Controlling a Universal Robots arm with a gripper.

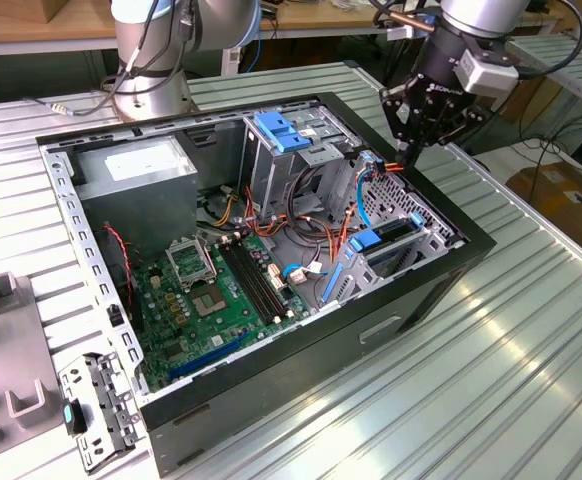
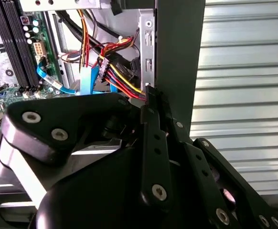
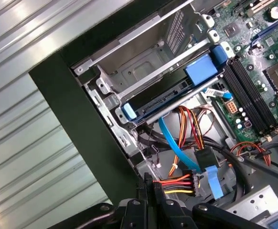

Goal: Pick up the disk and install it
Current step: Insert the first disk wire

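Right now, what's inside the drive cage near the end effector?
The disk, in blue rails, sits in one slot of the cage; the neighbouring slot shows bare metal. Cage bars cover the disk's faces, so only its edge shows.

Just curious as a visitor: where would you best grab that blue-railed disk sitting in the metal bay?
The disk seems to stand on edge in the metal bay, walls flanking it. I'd set the jaws across its blue rail on the exposed upper edge, coming straight down through the open side of the case.
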